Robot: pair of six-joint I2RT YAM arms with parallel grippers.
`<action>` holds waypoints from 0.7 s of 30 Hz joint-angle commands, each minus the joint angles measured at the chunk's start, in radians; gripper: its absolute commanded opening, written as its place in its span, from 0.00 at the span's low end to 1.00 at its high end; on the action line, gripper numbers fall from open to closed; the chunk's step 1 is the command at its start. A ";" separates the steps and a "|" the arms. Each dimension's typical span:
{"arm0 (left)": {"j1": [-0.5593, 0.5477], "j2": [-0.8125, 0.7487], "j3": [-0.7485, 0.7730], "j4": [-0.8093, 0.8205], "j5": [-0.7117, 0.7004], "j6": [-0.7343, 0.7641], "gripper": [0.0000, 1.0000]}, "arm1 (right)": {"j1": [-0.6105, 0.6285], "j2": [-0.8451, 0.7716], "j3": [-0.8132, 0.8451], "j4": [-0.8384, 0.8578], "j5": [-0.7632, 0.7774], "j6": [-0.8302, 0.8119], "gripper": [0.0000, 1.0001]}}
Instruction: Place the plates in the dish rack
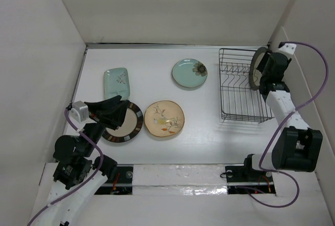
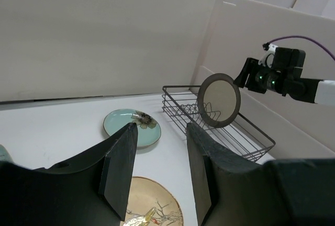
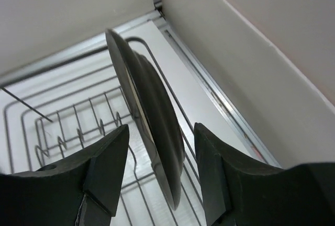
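The black wire dish rack (image 1: pixel 242 87) stands at the right. The cream plate with brown rim (image 1: pixel 256 69) stands on edge at its far right end; it also shows in the left wrist view (image 2: pixel 219 100) and the right wrist view (image 3: pixel 149 126). My right gripper (image 1: pixel 268 73) is open and straddles that plate's edge, with gaps on both sides (image 3: pixel 161 132). My left gripper (image 1: pixel 112 112) is open and empty (image 2: pixel 162 129) over the cream plate with dark striped rim (image 1: pixel 128 125). The yellowish floral plate (image 1: pixel 164 119), the teal round plate (image 1: pixel 189 72) and the pale-green squarish plate (image 1: pixel 116 82) lie flat on the table.
White walls enclose the table on the left, back and right; the right wall (image 1: pixel 301 53) is close behind the rack. The rack's upright slot wires (image 3: pixel 78 132) to the left of the standing plate hold nothing.
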 commanded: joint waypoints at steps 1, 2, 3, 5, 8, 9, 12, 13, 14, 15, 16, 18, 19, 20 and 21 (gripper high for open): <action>-0.005 0.028 0.023 0.035 -0.003 -0.004 0.40 | 0.010 -0.059 0.089 -0.052 0.048 0.121 0.61; -0.005 0.033 0.024 0.030 -0.005 -0.004 0.40 | 0.010 -0.074 0.097 -0.060 0.047 0.136 0.62; -0.005 0.038 0.023 0.028 -0.012 -0.002 0.39 | 0.038 -0.106 0.105 -0.064 0.041 0.153 0.63; -0.005 0.051 0.024 0.024 -0.023 0.001 0.39 | 0.079 -0.143 0.108 -0.054 0.012 0.159 0.63; -0.005 0.073 0.024 0.016 -0.049 0.004 0.31 | 0.200 -0.176 0.106 -0.024 -0.079 0.164 0.38; -0.005 0.081 0.024 0.015 -0.066 0.004 0.28 | 0.235 -0.172 0.108 -0.023 -0.109 0.177 0.06; -0.005 0.104 0.026 0.007 -0.127 0.004 0.08 | 0.396 -0.110 0.120 -0.038 -0.191 0.237 0.00; -0.005 0.119 0.024 0.002 -0.143 0.004 0.00 | 0.479 -0.088 0.120 -0.037 -0.173 0.262 0.00; -0.005 0.127 0.024 -0.010 -0.156 0.003 0.00 | 0.519 -0.046 0.114 -0.023 -0.142 0.300 0.00; -0.005 0.136 0.024 -0.013 -0.178 0.003 0.00 | 0.550 -0.021 0.090 -0.003 -0.125 0.390 0.00; -0.005 0.151 0.027 -0.016 -0.187 0.003 0.00 | 0.573 0.007 0.083 0.021 -0.117 0.433 0.04; -0.005 0.163 0.030 -0.021 -0.210 0.003 0.00 | 0.633 0.109 0.071 0.096 -0.090 0.595 0.25; -0.005 0.174 0.032 -0.021 -0.216 0.000 0.00 | 0.648 0.152 0.076 0.156 -0.093 0.631 0.33; -0.005 0.179 0.032 -0.027 -0.227 -0.002 0.00 | 0.683 0.200 0.097 0.173 -0.097 0.666 0.38; -0.005 0.188 0.030 -0.034 -0.247 -0.004 0.03 | 0.700 0.305 0.169 0.204 -0.158 0.680 0.40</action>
